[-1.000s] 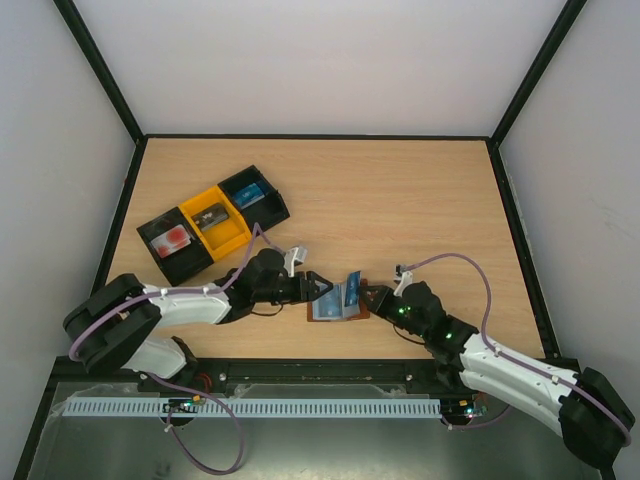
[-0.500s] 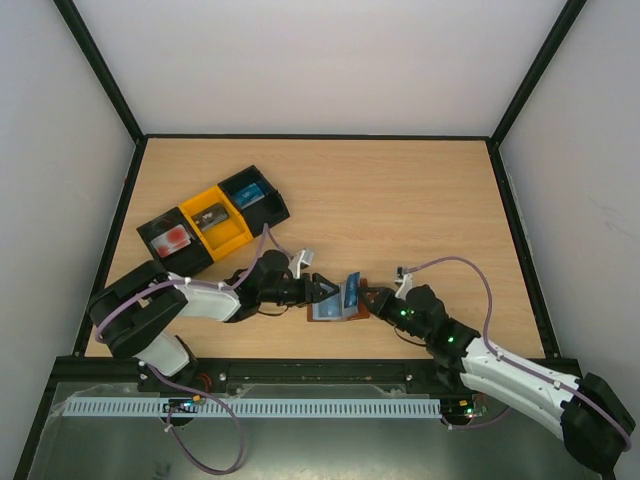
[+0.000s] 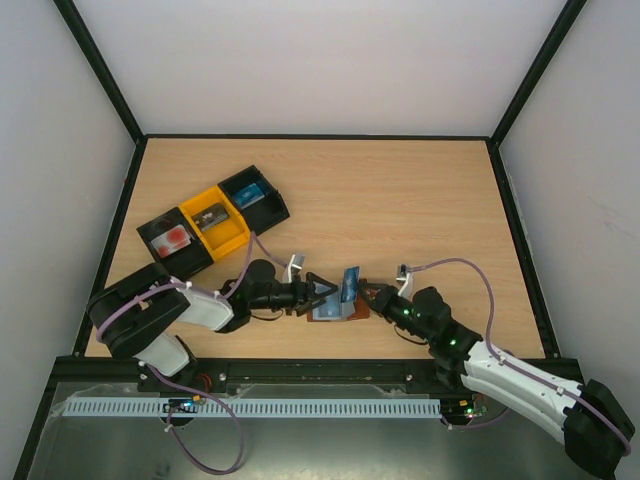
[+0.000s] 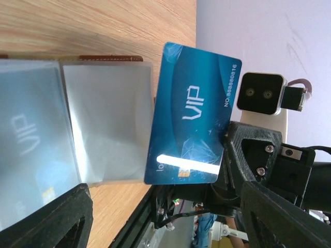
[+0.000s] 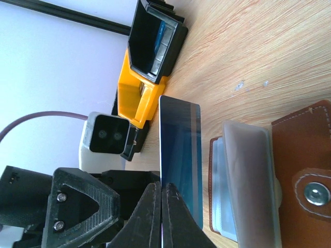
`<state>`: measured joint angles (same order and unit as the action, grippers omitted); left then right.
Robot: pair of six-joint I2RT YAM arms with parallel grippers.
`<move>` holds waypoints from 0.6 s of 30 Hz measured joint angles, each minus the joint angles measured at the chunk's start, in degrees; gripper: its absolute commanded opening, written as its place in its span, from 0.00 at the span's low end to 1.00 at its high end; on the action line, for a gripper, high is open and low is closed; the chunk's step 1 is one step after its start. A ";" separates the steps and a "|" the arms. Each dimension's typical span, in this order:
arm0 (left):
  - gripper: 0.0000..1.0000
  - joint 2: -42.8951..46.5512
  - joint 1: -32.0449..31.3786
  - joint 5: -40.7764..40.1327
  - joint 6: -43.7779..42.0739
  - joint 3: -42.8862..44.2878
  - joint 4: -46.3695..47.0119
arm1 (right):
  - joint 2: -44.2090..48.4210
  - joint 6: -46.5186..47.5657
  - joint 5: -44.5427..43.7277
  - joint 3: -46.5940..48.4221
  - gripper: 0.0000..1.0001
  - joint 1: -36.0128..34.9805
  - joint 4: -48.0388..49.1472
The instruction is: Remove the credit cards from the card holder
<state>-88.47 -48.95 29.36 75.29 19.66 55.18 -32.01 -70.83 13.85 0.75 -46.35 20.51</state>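
We find the white-and-black left arm (image 3: 190, 305) folded low along the near edge, its forearm reaching rightward with the wrist close to the surface. Its black two-finger left gripper (image 3: 322, 294) points right, both fingers spread wide apart. The white-and-black right arm (image 3: 500, 365) stretches low from the near right corner toward the left. We see its black right gripper (image 3: 366, 297) pointing left, fingers pinched together on one edge of a blue rectangular plastic credit card (image 3: 350, 284). The two grippers face each other, near but apart.
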 measured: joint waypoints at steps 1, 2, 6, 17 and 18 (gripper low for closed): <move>0.79 0.00 0.00 -0.04 1.14 -0.85 1.31 | -0.35 -0.22 0.15 0.00 0.02 0.00 0.59; 0.80 -0.02 0.00 -0.11 2.10 -1.53 2.51 | -0.70 -0.44 0.28 0.00 0.02 0.00 1.20; 0.80 -0.37 0.00 -0.44 5.70 -3.23 7.76 | -2.05 -1.73 0.98 0.00 0.02 0.00 3.93; 0.72 -6.60 -0.68 -1.25 10.67 -3.23 18.29 | -3.32 -4.81 2.60 0.00 0.02 0.00 9.73; 0.70 -6.99 -0.83 -1.31 10.86 -3.23 18.91 | -3.37 -5.09 2.78 0.00 0.02 0.00 10.10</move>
<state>-95.46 -49.78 28.05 86.15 16.43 74.08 -35.38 -75.92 16.62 0.75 -46.35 30.61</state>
